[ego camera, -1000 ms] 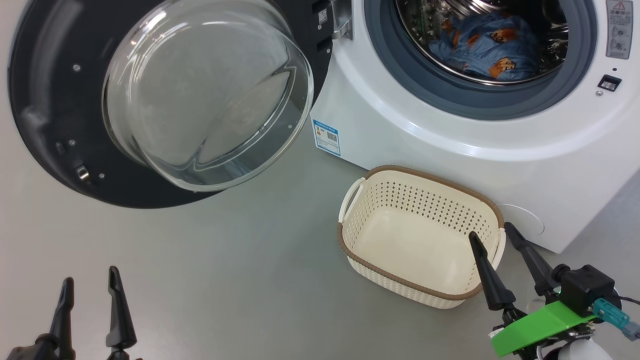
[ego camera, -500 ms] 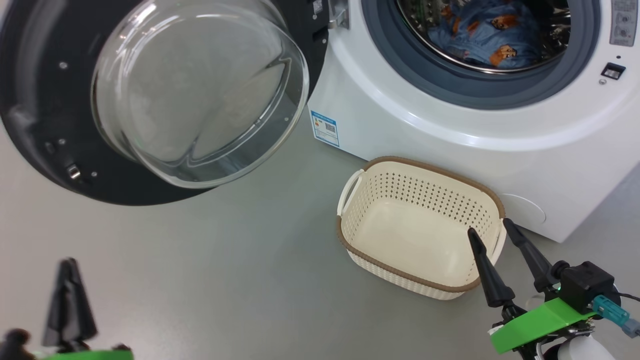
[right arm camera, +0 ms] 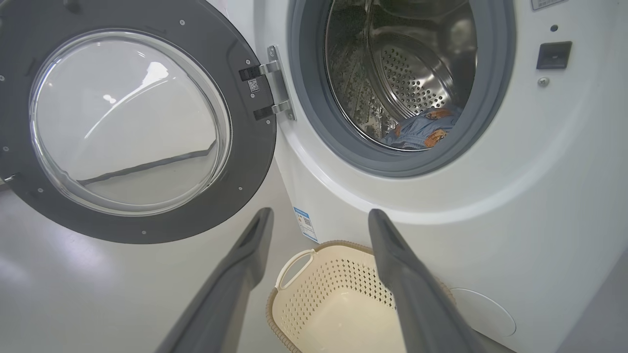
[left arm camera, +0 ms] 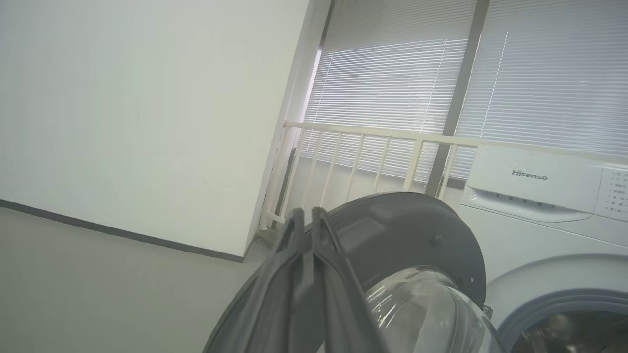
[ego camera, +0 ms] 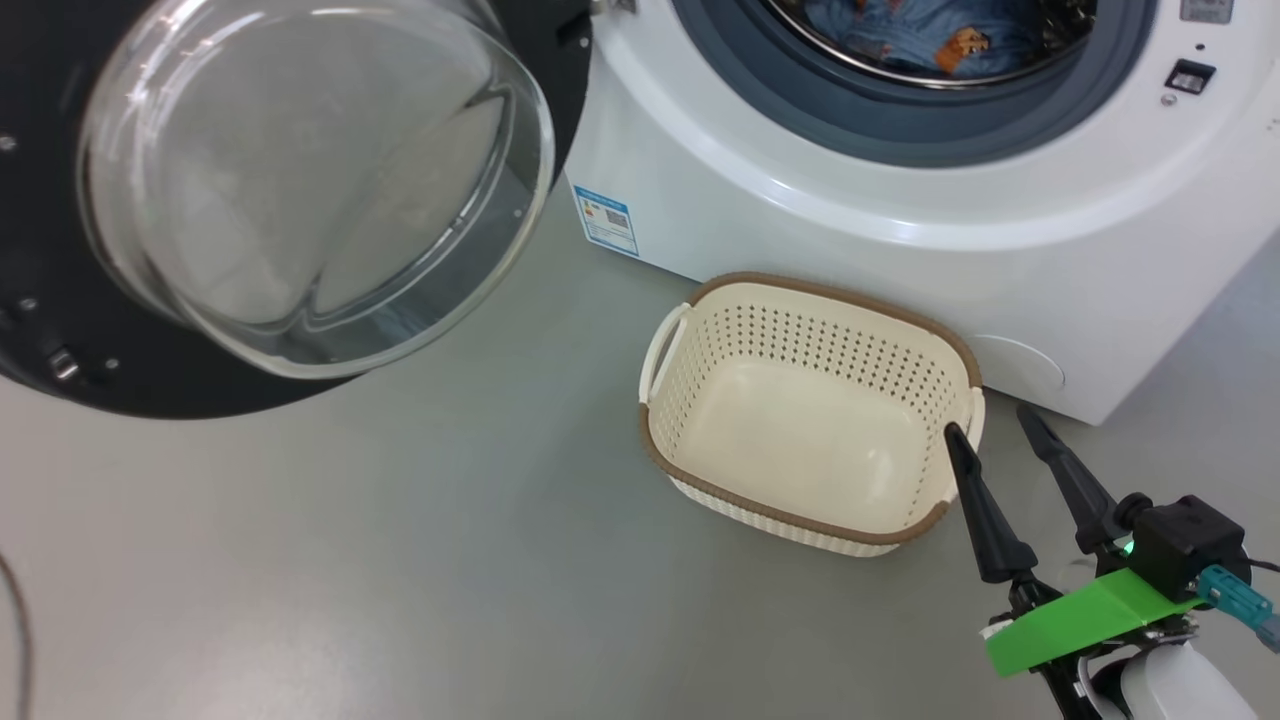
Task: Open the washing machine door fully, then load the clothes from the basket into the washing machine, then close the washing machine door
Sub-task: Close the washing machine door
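Observation:
The washing machine door (ego camera: 60,330) stands swung wide at the left, its glass bowl (ego camera: 310,180) bulging toward me. The white washing machine (ego camera: 900,220) fills the upper right, and blue clothes (ego camera: 930,30) with orange prints lie in its steel drum (right arm camera: 417,83). The cream basket (ego camera: 830,293) sits on the floor before the machine with nothing in it. My right gripper (ego camera: 986,420) hangs open just right of the basket's right end, fingers empty. In the left wrist view my left gripper (left arm camera: 306,211) is shut on nothing, pointing at the door's top edge (left arm camera: 407,230).
Grey floor (ego camera: 400,560) spreads left of and in front of the basket. A blue label (ego camera: 605,220) marks the machine's lower front corner. A cream railing (left arm camera: 368,147) and window blinds (left arm camera: 539,88) stand behind the machine, with a pale wall (left arm camera: 122,98) to the left.
The head camera has shifted, so the whole scene slid up and left. My left gripper closed its fingers and left the head view at the lower left. The right gripper stays open.

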{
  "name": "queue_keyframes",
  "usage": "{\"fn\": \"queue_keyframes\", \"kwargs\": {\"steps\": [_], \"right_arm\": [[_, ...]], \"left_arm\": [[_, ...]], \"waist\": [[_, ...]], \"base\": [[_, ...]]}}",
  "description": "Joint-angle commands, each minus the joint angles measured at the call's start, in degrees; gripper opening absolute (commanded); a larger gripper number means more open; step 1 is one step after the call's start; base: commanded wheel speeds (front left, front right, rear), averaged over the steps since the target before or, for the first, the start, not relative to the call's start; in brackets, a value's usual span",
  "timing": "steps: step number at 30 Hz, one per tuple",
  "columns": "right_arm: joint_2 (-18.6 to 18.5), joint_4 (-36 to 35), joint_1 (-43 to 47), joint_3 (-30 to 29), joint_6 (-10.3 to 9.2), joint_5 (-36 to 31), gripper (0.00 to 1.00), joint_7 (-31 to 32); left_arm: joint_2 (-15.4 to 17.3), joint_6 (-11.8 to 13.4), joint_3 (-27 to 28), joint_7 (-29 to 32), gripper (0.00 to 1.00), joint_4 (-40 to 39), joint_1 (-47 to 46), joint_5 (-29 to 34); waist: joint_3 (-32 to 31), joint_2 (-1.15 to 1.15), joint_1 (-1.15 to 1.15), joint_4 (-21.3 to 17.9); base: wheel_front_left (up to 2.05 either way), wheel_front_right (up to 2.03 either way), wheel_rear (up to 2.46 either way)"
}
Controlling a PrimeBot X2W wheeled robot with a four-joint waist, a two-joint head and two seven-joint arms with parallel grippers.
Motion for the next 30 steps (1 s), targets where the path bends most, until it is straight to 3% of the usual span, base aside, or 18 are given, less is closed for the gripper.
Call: {"fn": "queue_keyframes", "kwargs": {"steps": [1,8,14,21,30], "right_arm": [[-0.1,-1.5,-1.5,0.9,0.25,-0.5,1.00,-0.5],[0.6,-1.4,-1.9,0.6,0.25,-0.7,1.00,-0.5],[1.0,-1.5,-2.2,0.9,0.25,-0.9,1.00,-0.5],[-0.4,-1.4,-2.6,1.4,0.25,-0.8,1.00,-0.5],[-1.2,-1.7,-3.2,1.7,0.25,-1.0,1.00,-0.5]], "left_arm": [[6.4,-0.2,2.6,0.6,0.00,2.1,-4.1,-4.8],[16.4,-0.2,4.2,6.7,0.00,15.1,-13.8,-19.0],[22.2,-0.2,2.4,15.3,0.00,26.9,-21.1,-25.7],[26.0,-0.2,-1.1,22.6,0.00,38.1,-28.4,-29.0],[28.2,-0.2,-5.3,32.0,0.00,45.5,-32.9,-31.2]], "waist": [[1.1,0.00,-0.01,-1.2],[2.1,0.00,-0.01,-2.4],[2.8,0.00,-0.01,-3.3],[4.2,0.00,-0.01,-4.0],[5.5,0.00,-0.01,-4.8]], "base": [[0.00,0.00,0.00],[0.00,0.00,0.00],[0.00,0.00,0.00],[0.00,0.00,0.00],[0.00,0.00,0.00]]}}
